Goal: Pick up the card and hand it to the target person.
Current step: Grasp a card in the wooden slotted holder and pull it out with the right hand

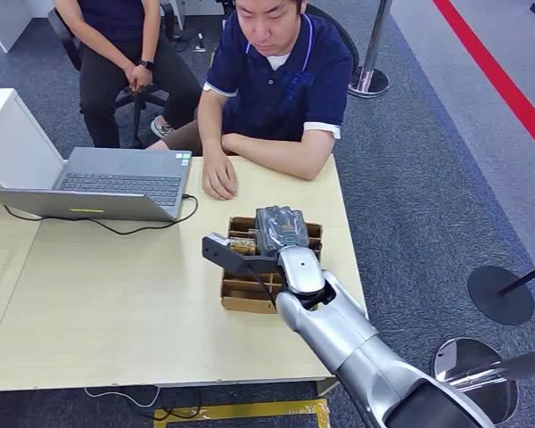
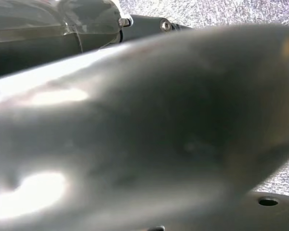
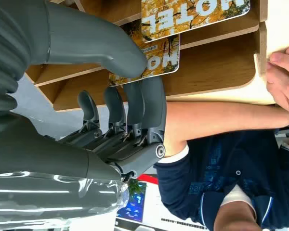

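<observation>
From the head camera, your right hand (image 1: 283,234) hangs over the wooden rack (image 1: 241,294), just short of the seated person (image 1: 271,85). At the right wrist, thumb and fingers (image 3: 150,103) pinch a card (image 3: 161,60), its length standing out of the slot.

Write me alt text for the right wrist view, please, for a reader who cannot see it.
The robot's right hand pinches a hotel card between thumb and fingers, the card still standing in a slot of a wooden holder. A second card sits in the neighbouring slot. Beyond the holder, a person in a navy shirt rests a forearm on the table.
</observation>
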Motion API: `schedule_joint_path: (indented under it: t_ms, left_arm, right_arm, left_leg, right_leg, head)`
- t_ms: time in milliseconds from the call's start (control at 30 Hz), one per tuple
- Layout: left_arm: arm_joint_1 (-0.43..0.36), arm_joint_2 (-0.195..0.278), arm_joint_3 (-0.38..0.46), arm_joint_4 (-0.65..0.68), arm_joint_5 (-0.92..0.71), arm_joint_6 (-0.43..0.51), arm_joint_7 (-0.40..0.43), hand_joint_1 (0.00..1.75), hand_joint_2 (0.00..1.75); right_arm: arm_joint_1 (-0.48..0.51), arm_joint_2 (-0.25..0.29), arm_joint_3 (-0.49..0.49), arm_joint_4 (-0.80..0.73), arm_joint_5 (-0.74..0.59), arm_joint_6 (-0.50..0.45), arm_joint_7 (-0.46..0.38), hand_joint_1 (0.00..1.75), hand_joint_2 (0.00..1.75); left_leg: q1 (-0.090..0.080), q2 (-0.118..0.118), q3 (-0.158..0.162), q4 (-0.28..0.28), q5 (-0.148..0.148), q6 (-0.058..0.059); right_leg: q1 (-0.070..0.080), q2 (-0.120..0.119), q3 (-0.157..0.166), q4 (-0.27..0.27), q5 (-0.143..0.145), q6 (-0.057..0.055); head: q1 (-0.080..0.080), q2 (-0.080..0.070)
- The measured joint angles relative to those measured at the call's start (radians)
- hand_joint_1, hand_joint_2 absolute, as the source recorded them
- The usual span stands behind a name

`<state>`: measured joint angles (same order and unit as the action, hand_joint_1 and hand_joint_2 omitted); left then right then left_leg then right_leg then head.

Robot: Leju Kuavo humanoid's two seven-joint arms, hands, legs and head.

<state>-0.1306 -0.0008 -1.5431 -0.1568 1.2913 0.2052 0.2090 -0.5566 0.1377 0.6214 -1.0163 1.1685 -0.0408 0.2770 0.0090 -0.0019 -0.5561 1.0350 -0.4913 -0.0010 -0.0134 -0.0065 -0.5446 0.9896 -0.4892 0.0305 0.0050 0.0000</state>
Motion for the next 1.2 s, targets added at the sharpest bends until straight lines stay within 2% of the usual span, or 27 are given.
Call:
schedule_joint_path:
  t_ms: [67,200,267,400,533,1200]
  left_arm:
    - [0.000,0.000,0.000,0.000,0.000,0.000,0.000,0.00,0.00]
    - [0.000,0.000,0.000,0.000,0.000,0.000,0.000,0.00,0.00]
    - [0.000,0.000,0.000,0.000,0.000,-0.003,-0.001,0.00,0.00]
    - [0.000,0.002,0.000,0.000,-0.003,-0.036,-0.032,0.00,1.75]
    - [0.001,0.003,0.000,0.000,-0.013,-0.042,-0.055,0.00,1.75]
    - [0.001,0.016,0.001,0.005,0.006,-0.050,-0.060,0.00,1.75]
  right_arm:
    - [0.000,0.000,0.000,0.000,0.000,0.000,0.000,1.25,1.75]
    - [0.000,0.000,0.000,0.000,-0.001,0.000,0.000,1.48,1.75]
    - [0.000,0.000,0.000,0.000,-0.001,0.001,0.000,1.51,1.75]
    - [0.000,0.001,0.000,0.000,-0.004,0.001,0.000,1.56,1.75]
    - [0.000,0.002,0.000,0.001,-0.007,0.001,-0.002,1.56,1.75]
    - [0.000,0.002,0.000,0.001,-0.013,0.002,-0.011,1.57,1.75]
  left_leg:
    - [0.000,0.000,0.000,0.000,0.000,0.000]
    - [0.000,0.000,0.000,0.000,0.000,0.000]
    - [0.000,0.000,0.000,0.000,0.000,0.000]
    - [0.000,0.000,0.000,0.000,0.000,0.000]
    - [0.000,0.000,0.000,0.000,0.000,0.000]
    - [0.000,0.000,0.000,0.000,0.000,0.000]
  right_leg:
    - [0.000,0.000,0.000,0.000,0.000,0.000]
    - [0.000,0.000,0.000,0.000,0.000,0.000]
    - [0.000,0.000,0.000,0.000,0.000,0.000]
    - [0.000,0.000,0.000,0.000,0.000,0.000]
    - [0.000,0.000,0.000,0.000,0.000,0.000]
    - [0.000,0.000,0.000,0.000,0.000,0.000]
  head:
    - [0.000,0.000]
    - [0.000,0.000]
    - [0.000,0.000]
    - [0.000,0.000]
    - [0.000,0.000]
    - [0.000,0.000]
